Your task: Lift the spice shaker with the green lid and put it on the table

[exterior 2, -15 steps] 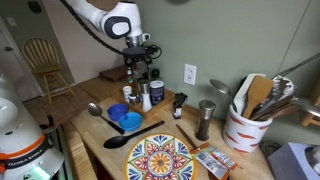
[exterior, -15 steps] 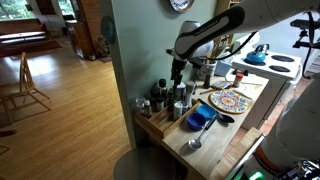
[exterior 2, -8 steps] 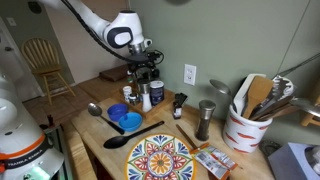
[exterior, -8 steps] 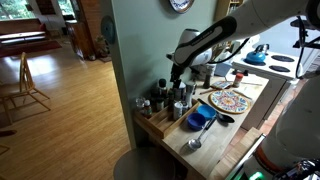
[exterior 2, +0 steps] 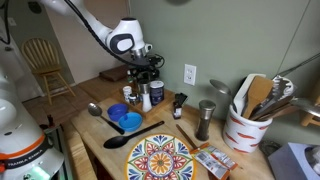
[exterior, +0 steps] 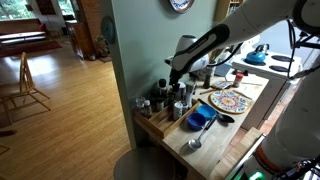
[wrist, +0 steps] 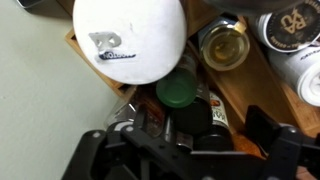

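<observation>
In the wrist view the spice shaker with the green lid stands among other jars on the stepped wooden spice rack. My gripper is open just above it, with a dark finger on each side and a black-lidded jar also between them. In both exterior views the gripper hangs low over the rack's jars and hides the green lid. The light wooden table carries the rack.
A large white lid and a gold-lidded jar stand close by. On the table lie a blue bowl, a metal spoon, a patterned plate, a black spoon, a pepper grinder and a utensil crock.
The arm has dropped and the gripper has come down closer to the jars on the rack. The jars have not moved.
</observation>
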